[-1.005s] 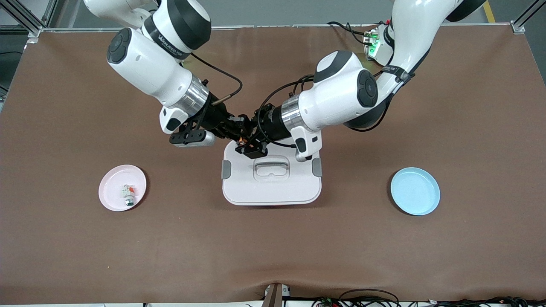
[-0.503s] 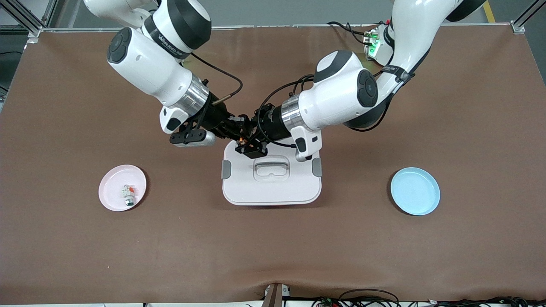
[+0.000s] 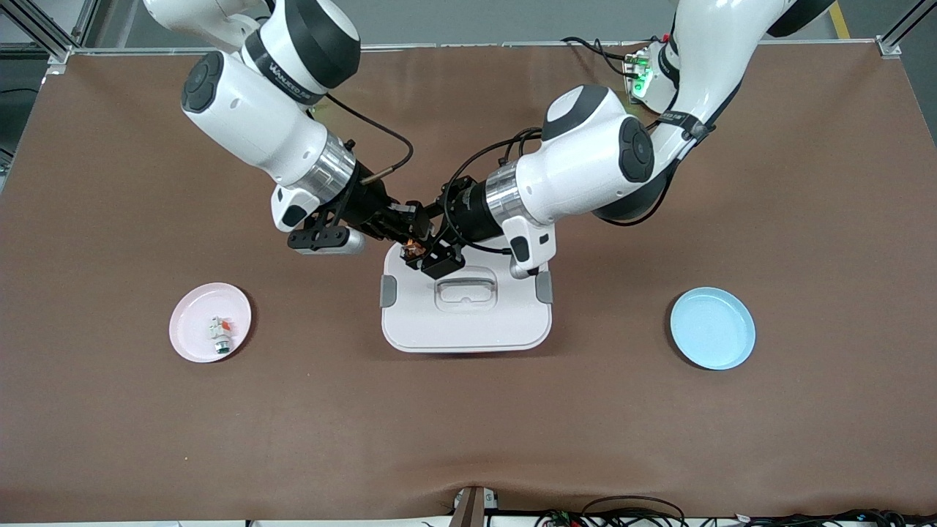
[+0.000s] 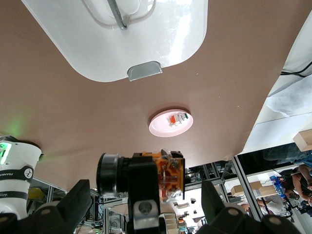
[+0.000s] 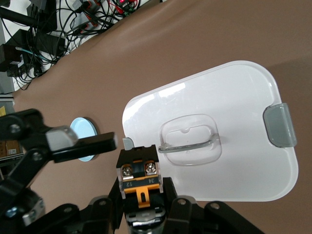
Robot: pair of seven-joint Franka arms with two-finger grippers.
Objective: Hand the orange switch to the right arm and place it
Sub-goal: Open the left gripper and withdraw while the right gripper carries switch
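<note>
The orange switch [image 3: 414,247], a small black block with an orange centre, is held in the air over the edge of the white lidded box [image 3: 468,322] nearest the robots' bases. My right gripper [image 3: 408,236] is shut on it. In the right wrist view the switch [image 5: 139,170] sits between that gripper's [image 5: 140,189] fingers. My left gripper [image 3: 430,240] is open, with its fingers [image 3: 441,261] apart on either side of the switch. In the left wrist view the switch [image 4: 168,170] shows between that gripper's [image 4: 145,187] wide-spread fingers.
A pink plate [image 3: 192,322] toward the right arm's end of the table holds a small white-and-green part [image 3: 221,335]. A blue plate [image 3: 712,328] lies toward the left arm's end. The white box has a lid handle [image 3: 465,288] and grey side clips.
My left gripper's fingers have spread apart from the switch, and the left arm has drawn back slightly. My right gripper still holds the switch, shifted very little.
</note>
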